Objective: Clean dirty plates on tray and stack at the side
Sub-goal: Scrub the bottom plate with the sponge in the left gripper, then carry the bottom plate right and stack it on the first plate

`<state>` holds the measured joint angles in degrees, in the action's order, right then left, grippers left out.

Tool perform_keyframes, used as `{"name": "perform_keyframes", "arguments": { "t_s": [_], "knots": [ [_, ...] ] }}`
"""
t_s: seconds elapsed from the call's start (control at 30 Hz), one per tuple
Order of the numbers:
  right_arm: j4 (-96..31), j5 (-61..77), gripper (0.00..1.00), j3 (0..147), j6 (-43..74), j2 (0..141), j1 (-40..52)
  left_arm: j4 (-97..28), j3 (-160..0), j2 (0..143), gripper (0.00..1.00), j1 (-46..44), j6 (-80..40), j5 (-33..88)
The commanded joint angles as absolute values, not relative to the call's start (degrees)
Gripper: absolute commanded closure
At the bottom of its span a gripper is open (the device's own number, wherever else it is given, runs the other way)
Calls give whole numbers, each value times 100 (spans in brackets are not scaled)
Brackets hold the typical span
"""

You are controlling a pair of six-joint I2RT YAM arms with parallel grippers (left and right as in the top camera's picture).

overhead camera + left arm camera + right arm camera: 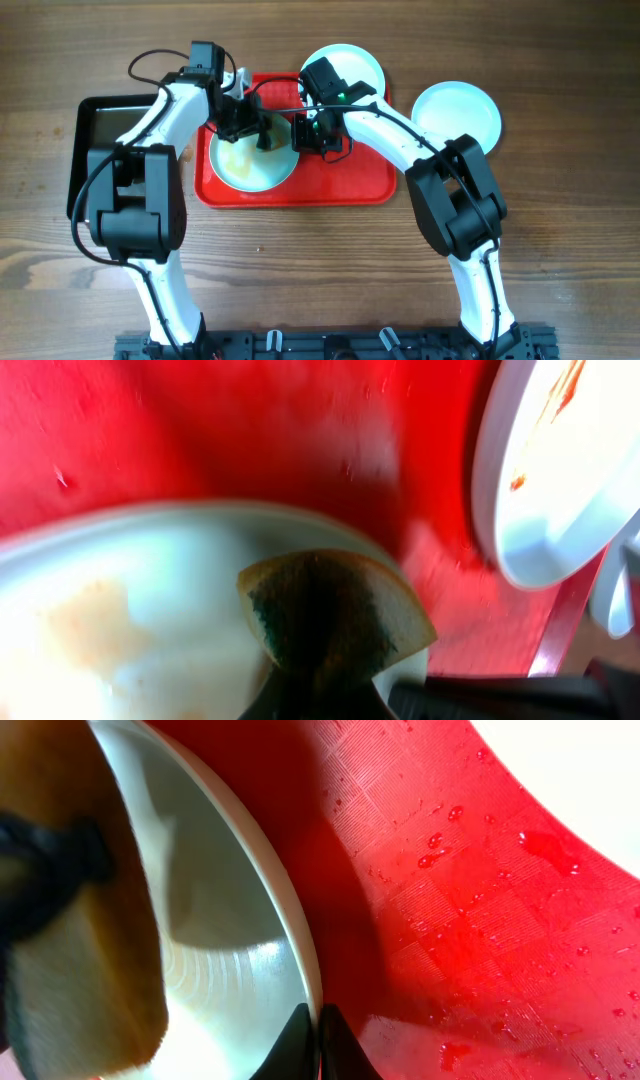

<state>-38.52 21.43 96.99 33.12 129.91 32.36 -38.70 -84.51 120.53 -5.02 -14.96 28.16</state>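
On the left half of the red tray lies a pale green plate smeared with sauce. My left gripper is over it, shut on a brown-and-green sponge that presses on the plate. My right gripper is shut on this plate's right rim, one fingertip on each side. A second plate, streaked orange, sits at the tray's far edge. A third plate rests on the table to the right of the tray.
A black glossy pan sits on the wooden table left of the tray. Water drops dot the tray floor. Both arms cross over the tray's far half.
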Motion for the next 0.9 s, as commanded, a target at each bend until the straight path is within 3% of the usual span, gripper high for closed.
{"name": "perform_keyframes", "arguments": {
  "t_s": [0.0,0.2,0.4,0.47,0.53,0.57,0.6,0.73,0.87],
  "knots": [
    [-3863,2069,96,9686,3295,13085,3229,-4027,-9015,12079,96,-242,-1761,2641],
    [-3760,1935,95,9686,3315,13085,3229,-5323,-10138,11649,96,305,-1712,1811],
    [-3430,1680,94,9684,3518,13268,3347,-5533,-10116,11627,96,322,-1691,1809],
    [-3415,1682,84,9684,3618,13329,3391,-5533,-10116,11627,96,298,-1693,1767],
    [-3413,1682,82,9684,3621,13343,3402,-5540,-10116,11627,96,296,-1691,1702],
    [-3417,1691,85,9684,3618,13343,3402,-5540,-10116,11627,96,296,-1691,1682],
    [-3435,1772,95,9684,3603,13343,3402,-5540,-10116,11627,96,296,-1691,1682],
    [-3614,1940,96,9686,3581,13091,3262,-5559,-10116,11627,96,301,-1691,1678],
    [-3789,1931,96,9686,2816,12324,2871,-5717,-10116,11627,96,301,-1688,1487]
  ]
}}
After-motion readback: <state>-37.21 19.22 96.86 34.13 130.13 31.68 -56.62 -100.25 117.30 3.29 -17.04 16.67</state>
